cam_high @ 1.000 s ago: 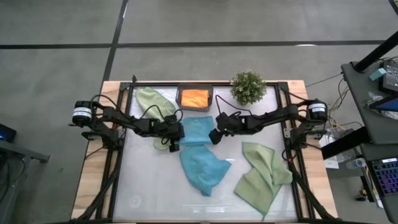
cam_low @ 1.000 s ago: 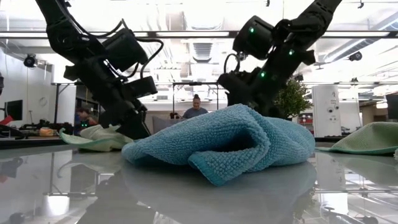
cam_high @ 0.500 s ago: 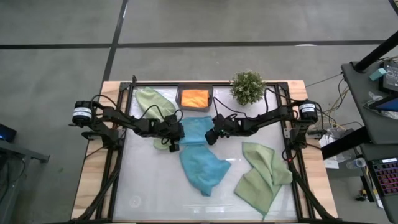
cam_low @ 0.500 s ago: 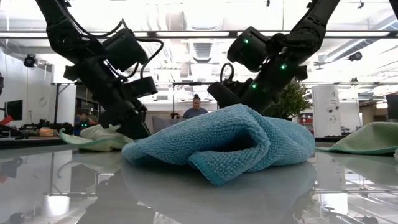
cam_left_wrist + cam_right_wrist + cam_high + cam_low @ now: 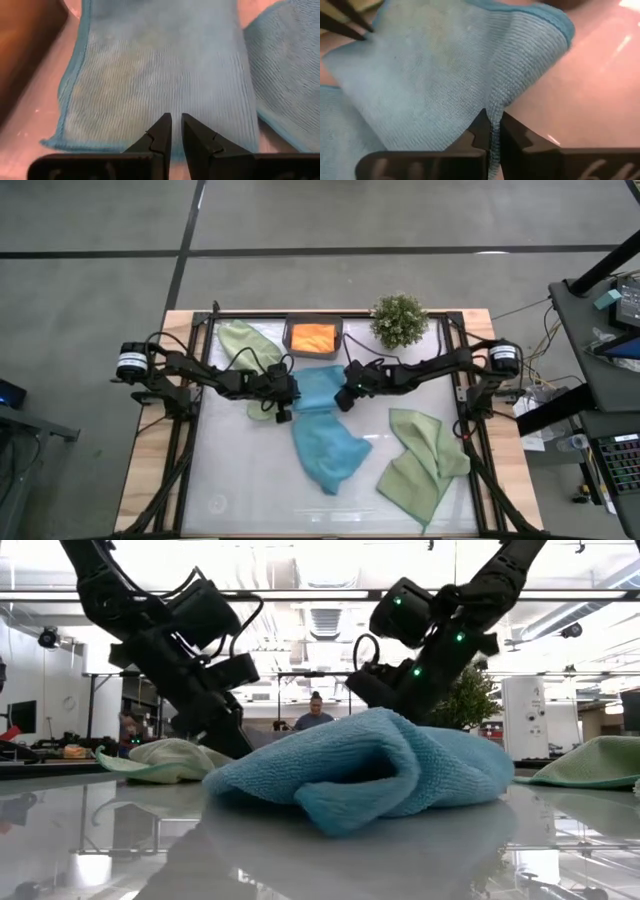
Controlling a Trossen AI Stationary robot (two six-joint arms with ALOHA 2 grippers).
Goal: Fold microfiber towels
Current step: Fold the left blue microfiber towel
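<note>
From the high view, the soft teal-blue microfiber towel (image 5: 322, 425) lay rumpled in the middle of the pale glossy table (image 5: 240, 480), its far end stretched between the two arms. The left gripper (image 5: 283, 408) sat at that end's left corner and the right gripper (image 5: 343, 394) at its right edge. A crumpled sage green microfiber towel (image 5: 420, 462) lay apart to the right, another sage green cloth (image 5: 246, 345) behind the left arm, and an orange cloth (image 5: 313, 337) filled the small dark grey tray (image 5: 288, 338), beside the bushy potted plant (image 5: 400, 319).

From the low view, the teal towel rose in a thick fold, both arms dropping in behind it.

In the left wrist view, the left claw's fingers (image 5: 159, 134) were pinched together on the hemmed edge of a flat teal panel.

In the right wrist view, the right claw's fingers (image 5: 480, 129) had clamped on a raised ridge of teal fabric, gripping it.

With both corners apparently held, the step would go best by lifting both ends evenly and keeping the edge taut. The right pinch was only a thin pleat, so pulling too hard might let it slip.
</note>
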